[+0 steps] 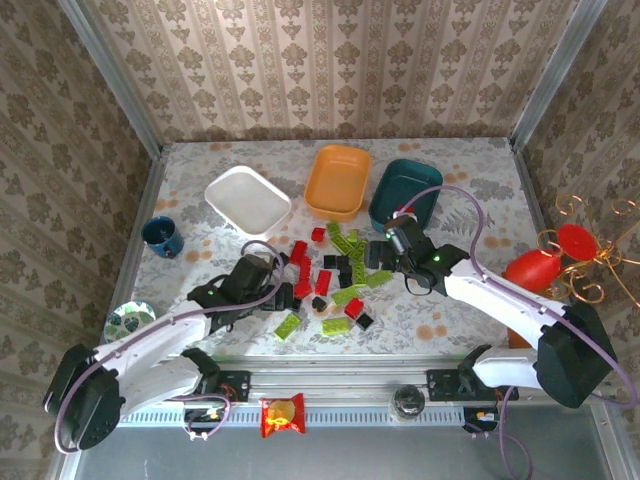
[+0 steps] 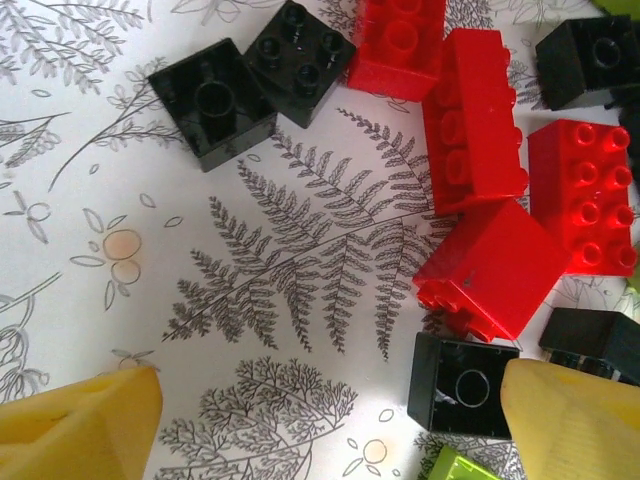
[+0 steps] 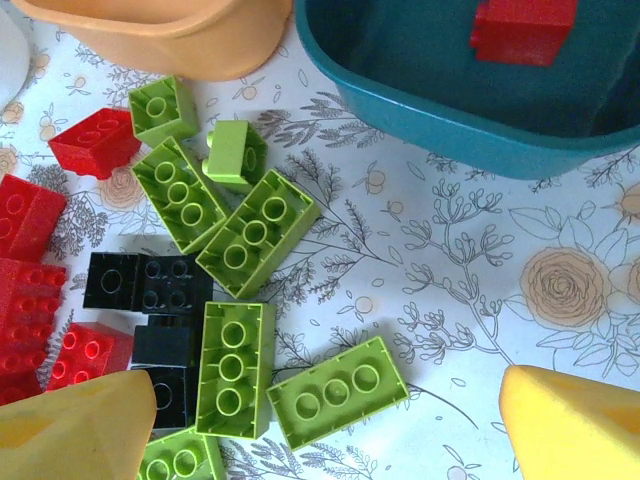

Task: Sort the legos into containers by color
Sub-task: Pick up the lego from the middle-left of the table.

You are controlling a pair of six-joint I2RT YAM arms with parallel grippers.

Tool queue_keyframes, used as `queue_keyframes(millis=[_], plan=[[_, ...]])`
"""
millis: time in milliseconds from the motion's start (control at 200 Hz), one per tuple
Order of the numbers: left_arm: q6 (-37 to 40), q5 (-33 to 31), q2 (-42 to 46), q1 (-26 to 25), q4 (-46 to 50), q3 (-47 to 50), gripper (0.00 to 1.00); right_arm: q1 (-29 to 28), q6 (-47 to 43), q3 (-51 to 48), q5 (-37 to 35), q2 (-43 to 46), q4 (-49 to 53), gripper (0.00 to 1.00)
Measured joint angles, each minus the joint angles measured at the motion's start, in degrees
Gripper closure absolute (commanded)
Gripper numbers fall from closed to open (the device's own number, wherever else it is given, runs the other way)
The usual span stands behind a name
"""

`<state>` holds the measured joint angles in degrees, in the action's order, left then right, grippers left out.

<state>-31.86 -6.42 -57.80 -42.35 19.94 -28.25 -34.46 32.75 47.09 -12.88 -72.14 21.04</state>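
Note:
Red, black and lime green legos (image 1: 330, 272) lie scattered mid-table in front of the white (image 1: 247, 198), orange (image 1: 338, 180) and teal (image 1: 405, 192) containers. My left gripper (image 1: 283, 297) is low at the pile's left edge. It is open (image 2: 325, 425), and an upturned black brick (image 2: 462, 387) lies beneath its right finger, just below several red bricks (image 2: 490, 265). My right gripper (image 1: 388, 255) hovers open (image 3: 325, 430) over the pile's right side, with upturned green bricks (image 3: 337, 390) lying between its fingers. A red brick (image 3: 522, 28) lies in the teal container (image 3: 450, 110).
A dark blue cup (image 1: 162, 236) and a patterned bowl (image 1: 130, 320) stand at the left. A red-and-yellow snack packet (image 1: 283, 415) lies on the front rail. A red object with gold wire (image 1: 540, 268) sits at the right edge. Patterned walls enclose the table.

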Motion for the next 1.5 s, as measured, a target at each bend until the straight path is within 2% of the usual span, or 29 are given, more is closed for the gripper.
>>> queue_keyframes(millis=[100, 250, 325, 525, 730, 860, 1035, 1135, 1325, 1500], plan=[[0.2, -1.2, -3.1, 1.1, -0.8, -0.7, 0.15, 0.0, 0.3, 0.0, 0.0, 0.3, -0.1, 0.1], [0.5, -0.7, -6.6, 8.7, -5.9, -0.7, 0.19, -0.1, 0.5, -0.4, 0.0, 1.2, -0.2, 0.1], [0.9, 0.0, -8.9, 10.6, -8.8, -1.1, 0.19, -0.1, 0.5, -0.4, 0.0, 1.5, -0.2, 0.1], [2.2, 1.4, -16.9, 10.6, -14.0, -4.3, 0.17, -0.1, 0.5, -0.5, 0.0, 3.2, -0.1, 0.1], [2.8, -0.1, -23.5, 10.6, -16.7, -5.9, 0.32, -0.1, 0.5, -0.5, -0.2, 4.5, 0.0, 0.1], [3.0, -1.5, -25.7, 10.6, -16.9, -6.4, 0.33, -0.1, 0.5, -0.5, -0.3, 4.7, 0.0, 0.1], [3.2, -3.0, -27.6, 11.6, -17.7, -7.5, 0.42, -0.1, 0.5, -0.5, -0.4, 5.9, 0.0, 0.1], [3.2, -3.3, -28.7, 12.5, -18.6, -7.7, 0.43, -0.1, 0.5, -0.5, -0.4, 6.3, 0.0, 0.1], [3.4, -3.8, -29.1, 12.7, -19.5, -7.8, 0.6, -0.1, 0.4, -0.5, -0.4, 6.5, 0.0, 0.1], [3.6, -3.8, -29.0, 12.4, -20.4, -7.8, 0.68, -0.1, 0.4, -0.5, -0.4, 6.7, 0.0, 0.1]])
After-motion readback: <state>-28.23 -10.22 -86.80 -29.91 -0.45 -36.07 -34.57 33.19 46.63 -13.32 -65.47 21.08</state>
